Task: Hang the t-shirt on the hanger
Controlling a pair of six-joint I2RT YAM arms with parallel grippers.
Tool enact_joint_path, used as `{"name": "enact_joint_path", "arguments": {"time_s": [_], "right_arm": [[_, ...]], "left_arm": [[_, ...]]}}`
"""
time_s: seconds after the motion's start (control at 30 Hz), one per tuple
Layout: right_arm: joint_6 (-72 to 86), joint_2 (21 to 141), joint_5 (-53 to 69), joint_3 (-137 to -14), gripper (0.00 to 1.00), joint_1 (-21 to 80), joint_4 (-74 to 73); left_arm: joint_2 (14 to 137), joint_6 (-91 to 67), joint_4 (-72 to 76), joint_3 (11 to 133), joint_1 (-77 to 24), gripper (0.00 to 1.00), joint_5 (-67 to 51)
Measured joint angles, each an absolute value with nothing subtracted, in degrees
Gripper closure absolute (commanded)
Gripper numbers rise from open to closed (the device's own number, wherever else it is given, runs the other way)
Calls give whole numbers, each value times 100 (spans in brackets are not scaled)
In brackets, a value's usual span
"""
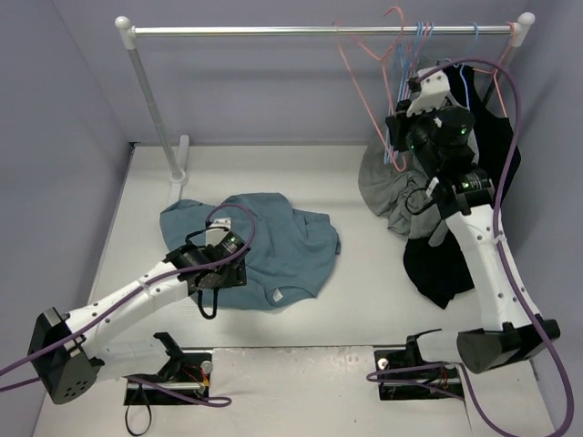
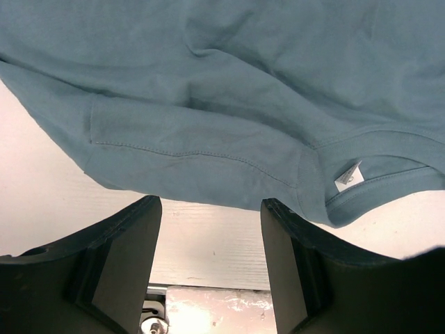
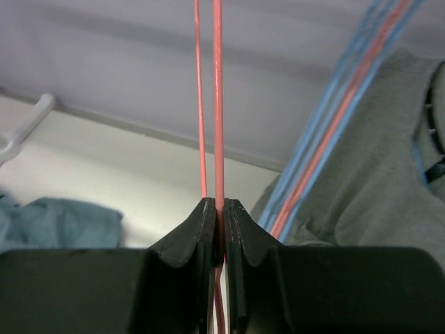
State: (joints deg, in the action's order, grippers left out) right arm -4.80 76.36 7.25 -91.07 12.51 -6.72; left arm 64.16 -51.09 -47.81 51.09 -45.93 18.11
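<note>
The teal-blue t-shirt (image 1: pixel 273 241) lies crumpled on the table left of centre. In the left wrist view the t-shirt (image 2: pixel 222 104) fills the upper half, its collar and white neck tag (image 2: pixel 348 175) at the right. My left gripper (image 1: pixel 209 300) hovers open at the shirt's near hem; the left gripper (image 2: pixel 212 203) has only bare table between its fingers. The pink hanger (image 1: pixel 363 91) is lifted off the rail at the back right. My right gripper (image 1: pixel 398 127) is raised to it, and the right gripper (image 3: pixel 217 203) is shut on one pink wire of the hanger (image 3: pixel 218 104).
A metal rail (image 1: pixel 319 30) on a white post (image 1: pixel 155 100) spans the back. Light-blue hangers (image 1: pixel 424 36) hang beside the pink one. A grey shirt (image 1: pixel 392 191) and a black garment (image 1: pixel 446 264) drape below them, close to the right arm.
</note>
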Motion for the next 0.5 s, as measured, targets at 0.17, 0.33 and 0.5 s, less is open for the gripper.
{"name": "enact_joint_path", "arguments": {"time_s": [0.17, 0.33, 0.5], "right_arm": [[-703, 7022, 733, -8093, 100, 1927, -746], [-746, 6600, 727, -6928, 100, 2436, -1052], [-624, 6040, 639, -6156, 100, 2443, -1319]], "left_arm": [[6864, -5234, -4672, 5216, -4609, 42, 1697], [7518, -5443, -4539, 5299, -4847, 42, 1632], [8433, -5610, -4477, 5876, -5275, 42, 1728]]}}
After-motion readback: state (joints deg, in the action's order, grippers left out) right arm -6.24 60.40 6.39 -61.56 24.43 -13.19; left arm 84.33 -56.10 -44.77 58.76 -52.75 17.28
